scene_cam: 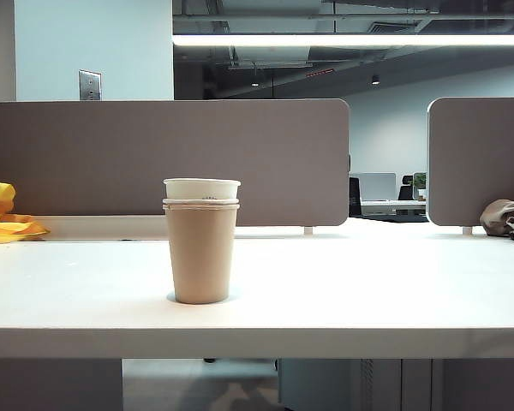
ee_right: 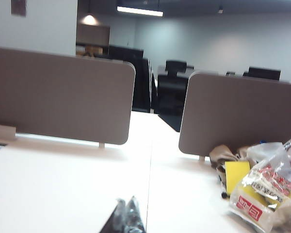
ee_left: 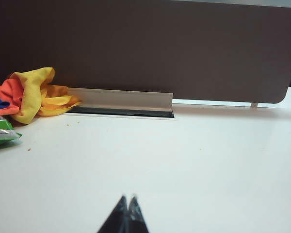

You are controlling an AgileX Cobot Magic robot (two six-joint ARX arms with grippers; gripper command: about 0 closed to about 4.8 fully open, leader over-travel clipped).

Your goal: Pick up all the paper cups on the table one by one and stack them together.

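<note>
One stack of paper cups [scene_cam: 201, 244] stands upright on the worktop [scene_cam: 368, 291], left of centre in the exterior view: a tall brown kraft cup [scene_cam: 201, 257] as the outer shell, with white rims showing nested inside it, the topmost white cup [scene_cam: 201, 188] rising clear above the brown lip. How many white cups sit inside cannot be counted for certain, though two rim lines show just above the brown one. No loose cup appears in any view, so the stacking looks complete, with nothing left to collect. Left claw [ee_left: 127, 200]: tips pressed together, holding nothing, well above bare worktop, near a bunched yellow and orange cloth [ee_left: 36, 94] by the grey partition [ee_left: 150, 48]. Right claw [ee_right: 126, 204]: tips likewise together, empty, over the worktop with a pile of plastic bags [ee_right: 264, 187] off to one side. Neither claw appears in the exterior view; both seem well apart from the stack.
</note>
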